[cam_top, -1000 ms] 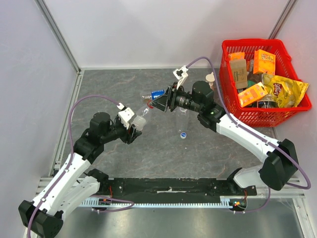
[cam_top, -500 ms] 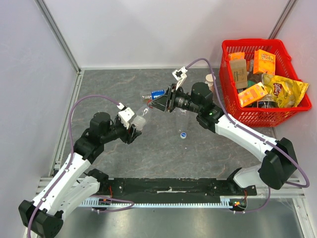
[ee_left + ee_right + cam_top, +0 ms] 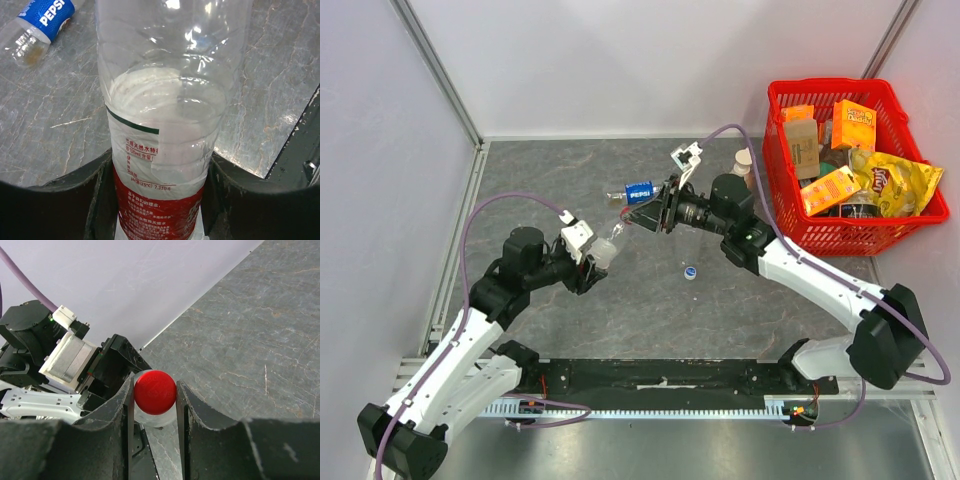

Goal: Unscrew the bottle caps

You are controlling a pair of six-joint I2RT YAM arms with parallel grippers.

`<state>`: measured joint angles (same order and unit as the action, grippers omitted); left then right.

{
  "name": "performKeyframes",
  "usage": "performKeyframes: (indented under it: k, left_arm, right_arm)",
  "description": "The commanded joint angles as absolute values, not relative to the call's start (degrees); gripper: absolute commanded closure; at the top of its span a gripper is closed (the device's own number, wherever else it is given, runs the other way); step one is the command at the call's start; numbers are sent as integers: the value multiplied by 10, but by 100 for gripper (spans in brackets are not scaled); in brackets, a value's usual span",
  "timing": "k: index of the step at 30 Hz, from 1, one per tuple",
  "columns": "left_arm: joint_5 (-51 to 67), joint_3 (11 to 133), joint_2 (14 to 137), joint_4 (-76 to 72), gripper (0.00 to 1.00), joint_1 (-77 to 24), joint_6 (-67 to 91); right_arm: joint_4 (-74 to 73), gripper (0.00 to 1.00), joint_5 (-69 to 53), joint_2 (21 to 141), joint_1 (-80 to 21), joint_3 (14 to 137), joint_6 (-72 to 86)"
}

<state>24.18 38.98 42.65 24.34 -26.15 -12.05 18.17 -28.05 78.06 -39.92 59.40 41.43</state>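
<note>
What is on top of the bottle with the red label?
A red cap sits on top, held between the fingers of the right claw. The neck of the bottle under the cap is mostly hidden by that claw. The left claw holds the bottle lower down.

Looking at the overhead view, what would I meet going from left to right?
A clear red-labelled plastic bottle in the left gripper → clear blue-labelled Pepsi bottle lying flat → small round blue cap → tall beige bottle → red plastic basket.
</note>
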Motion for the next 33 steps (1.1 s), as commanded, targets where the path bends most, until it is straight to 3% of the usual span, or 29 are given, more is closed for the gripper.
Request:
performKeyframes:
  k: [1, 22, 33]
  left_arm:
    - [315, 419, 423, 232, 67, -265, -148]
    - [532, 455, 436, 232, 73, -265, -149]
    - [599, 468, 437, 258, 74, -265, -149]
  right_arm:
    - [213, 100, -295, 748, -403, 583, 369]
    - [189, 100, -456, 703, -402, 562, 215]
    - [265, 100, -562, 664, -402, 521, 199]
